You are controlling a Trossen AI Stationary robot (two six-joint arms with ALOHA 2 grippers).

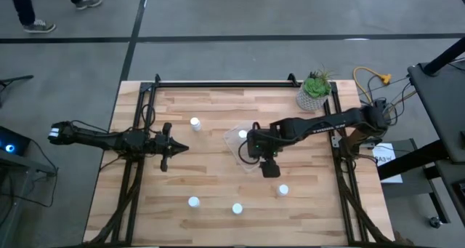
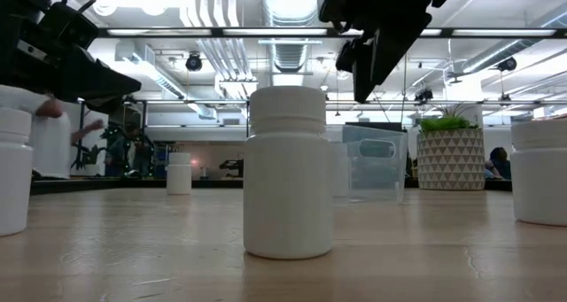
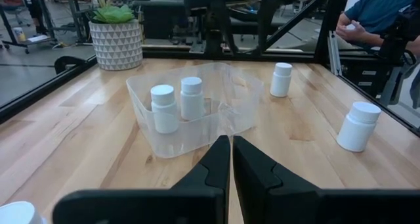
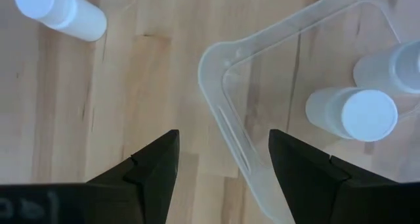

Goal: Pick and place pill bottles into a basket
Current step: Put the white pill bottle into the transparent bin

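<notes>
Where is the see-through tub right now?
In the high view, the tub sits mid-table, right of center, under the right gripper, with the plant pot behind it.

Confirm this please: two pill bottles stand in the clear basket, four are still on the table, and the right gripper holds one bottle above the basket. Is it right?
Not fully. The right gripper is open and empty above the basket rim; the right wrist view shows nothing between its fingers. The rest holds: two pill bottles stand in the basket, four remain on the table.

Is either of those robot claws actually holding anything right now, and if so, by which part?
No. The right gripper hangs open and empty over the basket; the left gripper is shut on nothing.
</notes>
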